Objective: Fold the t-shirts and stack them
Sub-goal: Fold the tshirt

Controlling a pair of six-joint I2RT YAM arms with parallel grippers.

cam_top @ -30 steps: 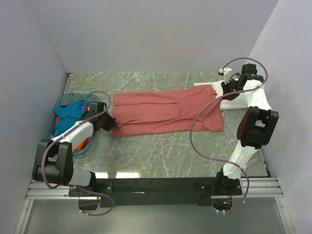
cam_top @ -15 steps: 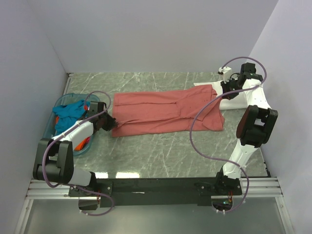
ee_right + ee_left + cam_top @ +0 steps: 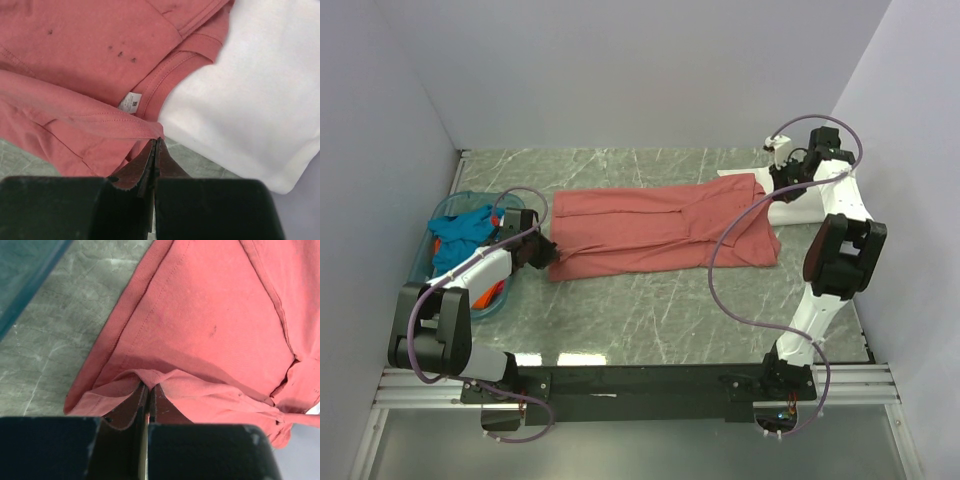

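A dusty-red t-shirt point(image 3: 650, 230) lies stretched out across the middle of the table, folded lengthwise. My left gripper point(image 3: 551, 253) is shut on the shirt's near left edge; in the left wrist view a pinch of red cloth point(image 3: 210, 315) rises between the tips of the gripper point(image 3: 149, 386). At the shirt's far right end, by the collar, my right gripper point(image 3: 773, 188) is shut on a hem of the red cloth point(image 3: 75, 50), as the right wrist view of the gripper point(image 3: 156, 141) shows. The white neck label point(image 3: 131, 102) shows there. A folded white t-shirt point(image 3: 803, 208) point(image 3: 250, 100) lies just beside it.
A translucent blue basket point(image 3: 440, 208) point(image 3: 25, 275) at the left edge holds a teal-blue shirt point(image 3: 465, 230) and an orange one point(image 3: 492, 293). Grey walls close in on three sides. The marble tabletop point(image 3: 650, 310) runs in front of the red shirt.
My right arm has shifted slightly toward the back wall, still holding the shirt's right end. The left gripper and the shirt's left end have barely moved.
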